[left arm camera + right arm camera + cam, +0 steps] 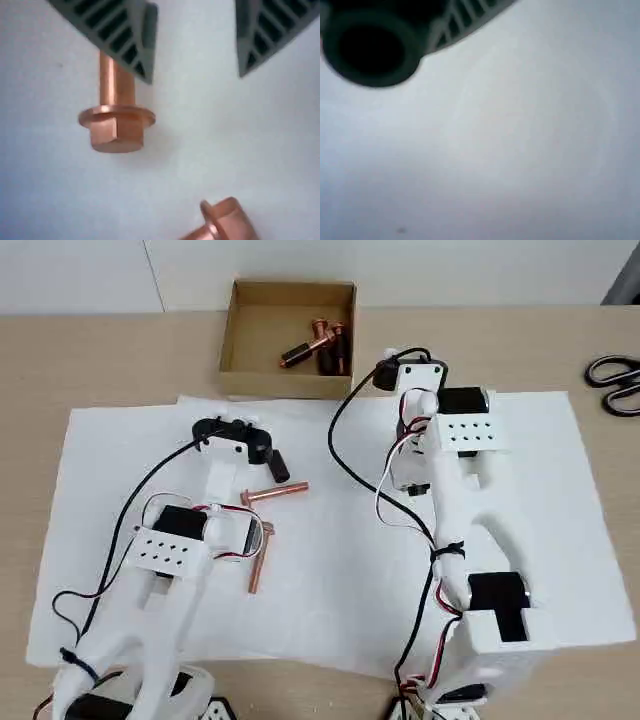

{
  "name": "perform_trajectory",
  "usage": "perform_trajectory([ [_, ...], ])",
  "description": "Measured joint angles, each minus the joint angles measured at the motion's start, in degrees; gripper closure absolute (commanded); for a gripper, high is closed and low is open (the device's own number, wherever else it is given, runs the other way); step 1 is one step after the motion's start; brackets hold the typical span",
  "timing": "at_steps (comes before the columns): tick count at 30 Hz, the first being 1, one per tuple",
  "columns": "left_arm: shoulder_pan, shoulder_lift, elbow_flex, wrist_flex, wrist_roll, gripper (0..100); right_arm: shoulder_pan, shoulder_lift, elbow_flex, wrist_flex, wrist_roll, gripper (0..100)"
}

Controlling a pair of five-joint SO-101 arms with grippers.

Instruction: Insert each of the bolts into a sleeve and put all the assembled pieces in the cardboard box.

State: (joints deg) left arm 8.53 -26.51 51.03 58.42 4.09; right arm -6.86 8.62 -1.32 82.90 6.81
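The left pincer stood spread wide above the white paper sheet, with nothing between its jaws. One of its dark ribbed fingers lay over the shaft of a copper bolt; whether it touched the shaft could not be told. The other finger hung apart from the bolt, over bare paper. The bolt lay flat on the sheet, its flanged hex head clear of the finger. A second bolt lay near it, also flat on the paper and untouched. In the high view the two bolts lay beside the left arm, one crosswise just in front of the pincer and the other closer to the arm's base.

The right pincer hung over the far edge of the sheet, just to the right of the cardboard box. It appeared to pinch a black sleeve beside its ribbed finger, with the hollow end of the sleeve turned toward the wrist camera and the paper below it. Its second finger was hidden.

The box sat on the tabletop beyond the sheet, and several assembled pieces lay together inside it near its right wall. A pair of scissors lay at the far right of the tabletop, well apart from both arms.
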Motion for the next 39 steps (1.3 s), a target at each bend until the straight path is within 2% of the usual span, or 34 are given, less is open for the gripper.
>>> perform_trajectory([
  [11,5.6,1.6,0.0,-0.1,1.8,89,0.0,0.0,0.0,0.0,0.0,99.5],
  [22,5.6,13.4,-4.0,-3.4,2.1,89,0.0,0.0,0.0,0.0,0.0,99.5],
  [35,5.8,17.9,-6.3,-3.4,2.1,90,0.0,0.0,0.0,0.0,-0.1,99.5],
  [39,6.0,18.0,-6.5,-3.4,2.1,94,0.0,0.0,0.0,0.0,-0.1,99.5],
])
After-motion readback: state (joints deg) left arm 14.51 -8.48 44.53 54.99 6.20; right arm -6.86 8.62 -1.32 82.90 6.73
